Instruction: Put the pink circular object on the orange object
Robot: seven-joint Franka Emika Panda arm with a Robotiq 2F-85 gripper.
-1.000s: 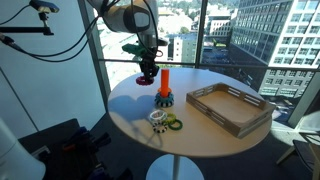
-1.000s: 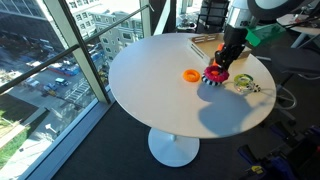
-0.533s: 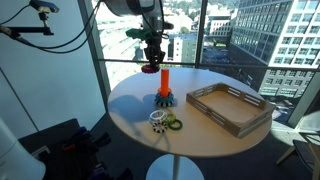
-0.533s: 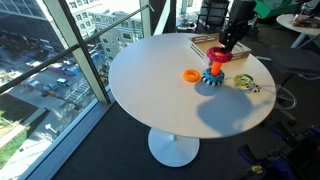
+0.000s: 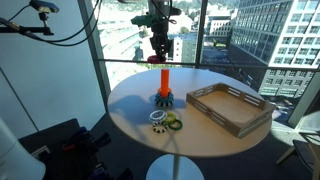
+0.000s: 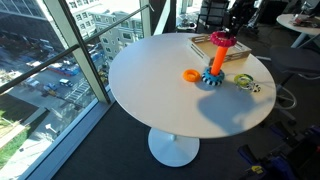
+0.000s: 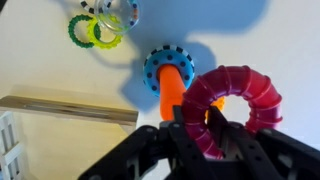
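Found, at the far left of the wrist view, the edge of a tan tray [image 7: 60, 108] lying on the white table [image 7: 35, 60]. Noted next a pair of green rings [image 7: 92, 31] and a white patterned ring [image 7: 120, 10], bunched together and well apart from the work. Saw further right the orange peg [image 7: 176, 92], upright on its toothed blue base [image 7: 165, 60]. Saw the claw [image 7: 196, 128] pinching the pink ring [image 7: 238, 105] by its near rim, pressed onto it from both sides, leaving the centre hole free. Placed the ring in the air, near the peg's tip and a little to its right here, not yet threaded on.

Swept an exterior view the same way: picked out a loose orange ring [image 6: 190, 75] flat on the table, then the peg with the pink ring held over its top.

Judged the pink ring light, thick and ribbed, probably plastic with a little give, hardly breakable. Counted on the ribs to help against slipping. Reckoned the rim the right place to hold, keeping the hole open for the peg.

Read no brand, label or writing anywhere.
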